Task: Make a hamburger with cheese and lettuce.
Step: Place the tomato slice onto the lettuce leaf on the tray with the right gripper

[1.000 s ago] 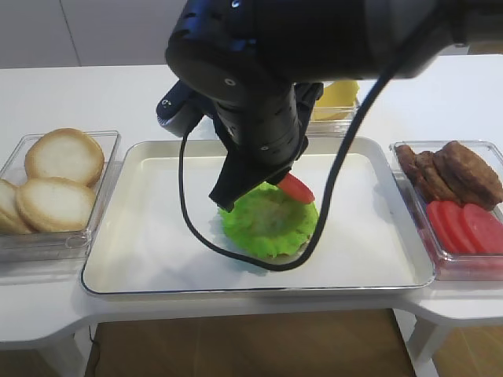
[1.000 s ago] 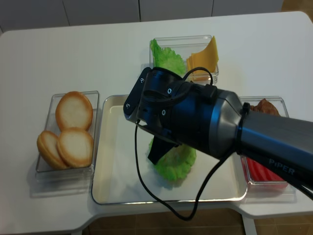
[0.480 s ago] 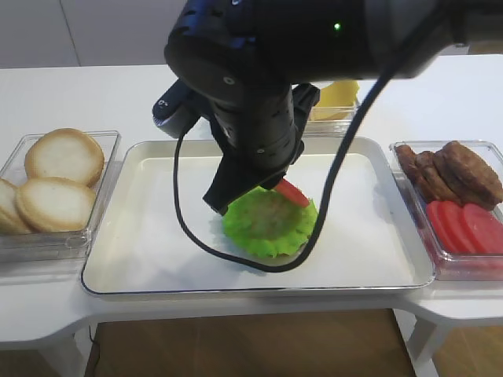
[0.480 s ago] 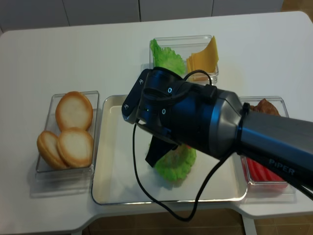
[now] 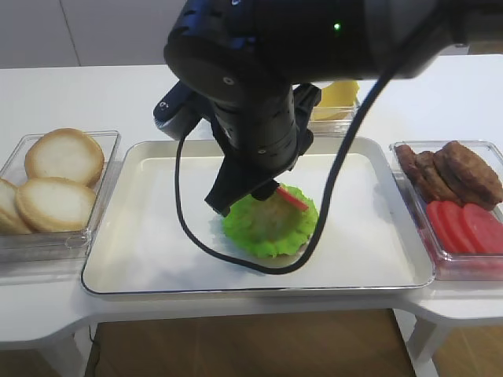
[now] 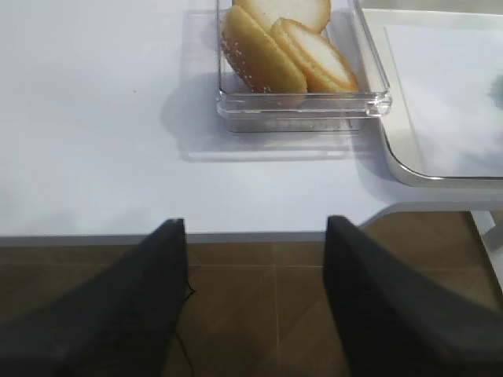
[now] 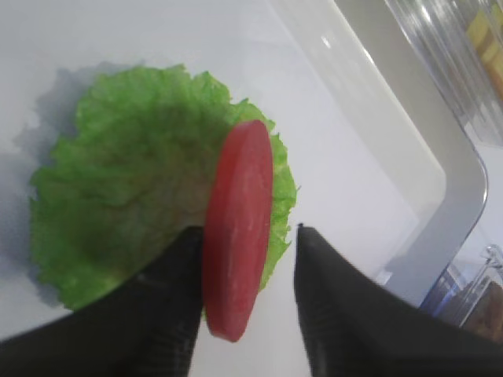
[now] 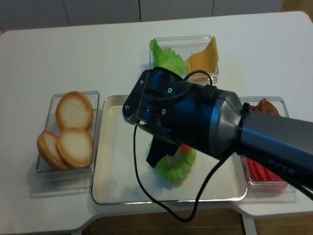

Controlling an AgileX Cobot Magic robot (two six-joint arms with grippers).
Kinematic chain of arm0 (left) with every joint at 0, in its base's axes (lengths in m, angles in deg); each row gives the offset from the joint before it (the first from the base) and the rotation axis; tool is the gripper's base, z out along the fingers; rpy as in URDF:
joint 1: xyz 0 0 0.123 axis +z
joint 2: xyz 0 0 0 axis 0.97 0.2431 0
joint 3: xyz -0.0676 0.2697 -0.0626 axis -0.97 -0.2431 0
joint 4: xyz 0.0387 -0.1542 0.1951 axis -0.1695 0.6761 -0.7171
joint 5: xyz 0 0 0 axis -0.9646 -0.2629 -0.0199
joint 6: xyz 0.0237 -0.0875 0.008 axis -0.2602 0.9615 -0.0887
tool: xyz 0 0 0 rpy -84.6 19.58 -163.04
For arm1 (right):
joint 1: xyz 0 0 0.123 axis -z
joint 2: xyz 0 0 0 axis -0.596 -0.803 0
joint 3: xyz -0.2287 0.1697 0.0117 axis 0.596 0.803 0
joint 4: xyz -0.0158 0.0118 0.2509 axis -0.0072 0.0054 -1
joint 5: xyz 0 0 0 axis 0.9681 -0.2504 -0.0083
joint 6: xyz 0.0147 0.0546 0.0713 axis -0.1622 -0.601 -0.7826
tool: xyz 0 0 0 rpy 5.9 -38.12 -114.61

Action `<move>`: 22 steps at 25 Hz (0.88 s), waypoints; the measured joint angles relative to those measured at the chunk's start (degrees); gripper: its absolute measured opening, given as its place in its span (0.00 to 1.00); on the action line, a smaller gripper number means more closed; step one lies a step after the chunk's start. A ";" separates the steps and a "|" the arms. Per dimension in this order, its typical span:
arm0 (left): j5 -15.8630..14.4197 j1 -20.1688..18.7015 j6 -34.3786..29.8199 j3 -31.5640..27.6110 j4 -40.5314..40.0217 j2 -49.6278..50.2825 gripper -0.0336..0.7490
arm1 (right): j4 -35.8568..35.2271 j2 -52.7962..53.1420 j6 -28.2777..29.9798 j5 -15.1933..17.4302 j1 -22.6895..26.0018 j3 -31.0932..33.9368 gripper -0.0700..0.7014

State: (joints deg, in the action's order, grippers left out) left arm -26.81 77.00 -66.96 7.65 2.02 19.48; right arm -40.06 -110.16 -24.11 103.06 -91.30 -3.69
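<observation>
The hamburger (image 5: 271,224) is a pale bun base under a frilly green lettuce leaf (image 7: 126,204), lying in the middle of the white tray (image 5: 157,251). My right gripper (image 7: 247,236) hovers just over it, jaws apart. A red tomato slice (image 7: 238,228) stands on edge on the leaf, leaning on the left finger, with a gap to the right finger. The cheese (image 8: 204,56) slices stand in a clear bin at the back. My left gripper (image 6: 255,236) is open and empty past the table's front edge.
A clear bin of bun halves (image 5: 55,184) stands left of the tray. A bin with tomato slices (image 5: 468,228) and brown patties (image 5: 456,169) stands to the right. An upright bunch of green leaves (image 8: 164,58) shares the back bin with the cheese.
My right gripper has opened and let go of the tomato slice, which now rests on the lettuce leaf. The left arm has not moved.
</observation>
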 joint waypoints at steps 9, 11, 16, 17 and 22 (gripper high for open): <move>0.00 0.00 0.00 0.00 0.00 0.00 0.57 | 0.00 0.00 0.60 0.72 0.00 0.00 0.71; 0.00 0.00 0.00 0.00 0.00 0.00 0.57 | 0.00 0.00 0.60 1.09 0.00 0.00 0.74; 0.00 0.00 0.00 0.00 0.00 0.00 0.57 | 0.00 0.00 0.72 1.88 0.00 0.00 0.87; 0.00 0.00 0.00 0.00 0.00 0.00 0.57 | 0.00 0.00 0.72 1.98 0.00 0.00 0.90; 0.00 0.00 0.00 0.00 0.00 0.00 0.57 | -1.87 0.00 0.72 2.34 0.00 0.00 0.94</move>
State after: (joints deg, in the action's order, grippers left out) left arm -26.81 77.00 -66.96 7.65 2.02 19.48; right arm -41.93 -110.16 -23.39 105.40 -91.30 -3.69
